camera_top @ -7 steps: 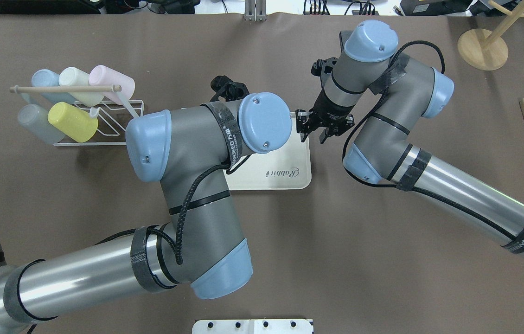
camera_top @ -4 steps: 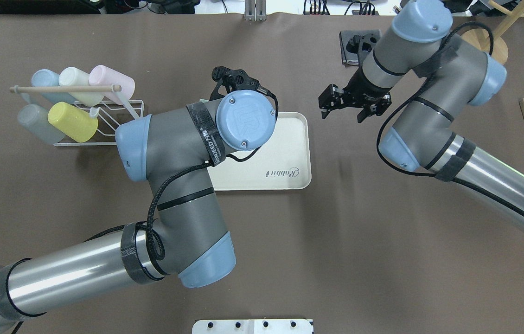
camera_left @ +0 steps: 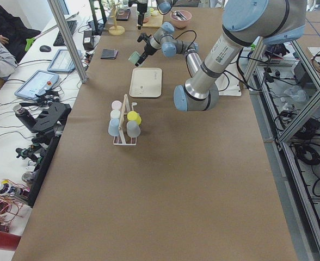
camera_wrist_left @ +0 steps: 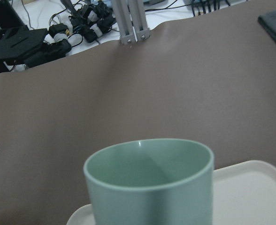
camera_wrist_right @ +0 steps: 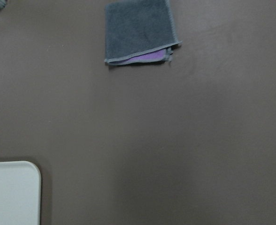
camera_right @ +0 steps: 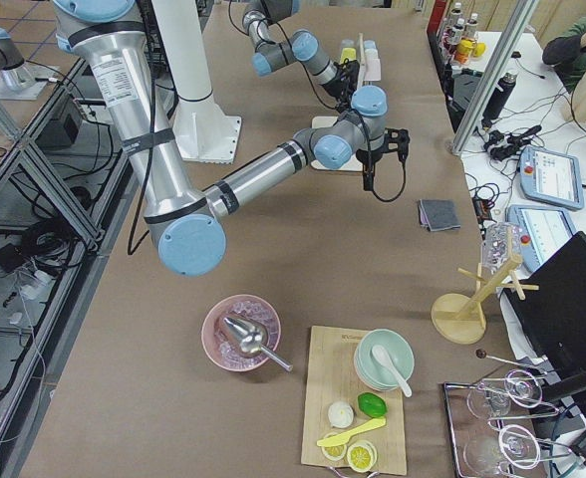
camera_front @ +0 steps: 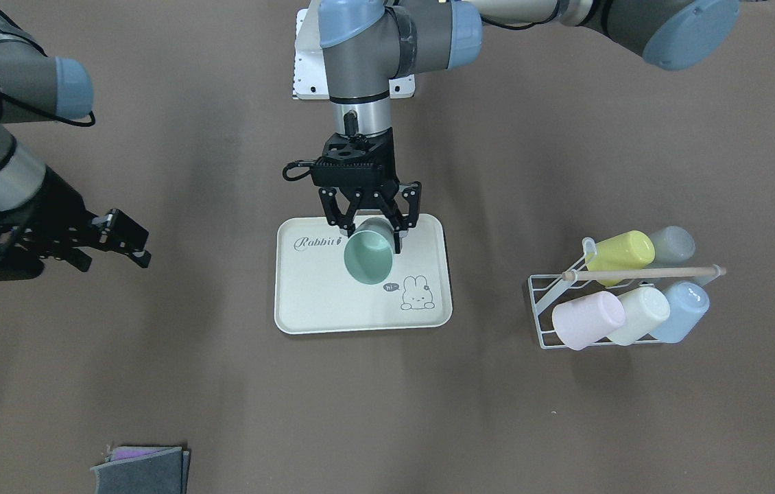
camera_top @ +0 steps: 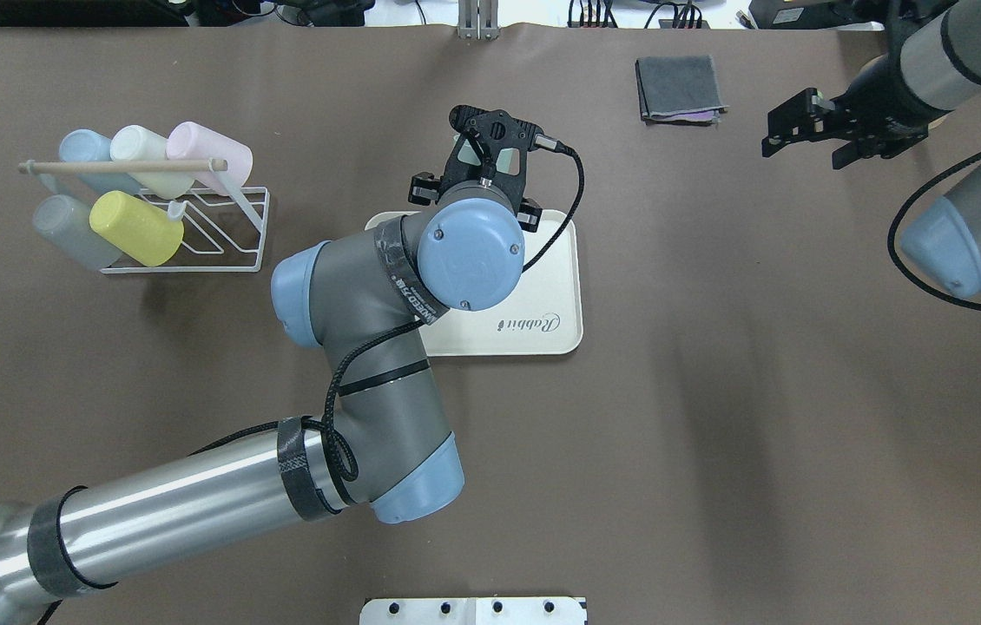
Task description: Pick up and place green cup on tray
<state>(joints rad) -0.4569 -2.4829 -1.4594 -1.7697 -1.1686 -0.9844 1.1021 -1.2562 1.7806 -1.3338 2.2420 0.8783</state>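
The green cup (camera_front: 368, 259) is tipped, its opening towards the far side, between the fingers of my left gripper (camera_front: 369, 233), which is shut on it. It hangs over the far half of the cream tray (camera_front: 319, 295), a little above it as seen in the exterior left view (camera_left: 134, 56). The left wrist view shows the cup (camera_wrist_left: 149, 180) close up with the tray (camera_wrist_left: 253, 192) under it. In the overhead view the left wrist hides the cup; the tray (camera_top: 547, 286) shows beside it. My right gripper (camera_top: 803, 154) is open and empty, far off to the right of the tray.
A wire rack (camera_top: 195, 234) with several pastel cups, among them a yellow-green one (camera_top: 136, 227), stands left of the tray. A folded grey cloth (camera_top: 677, 87) lies at the far side, also in the right wrist view (camera_wrist_right: 140, 30). A tray corner (camera_wrist_right: 11, 192) shows there.
My left arm has swung right and forward, so the gripper with the cup is now over the tray. My right arm has pulled away from the tray's right edge to the far right.
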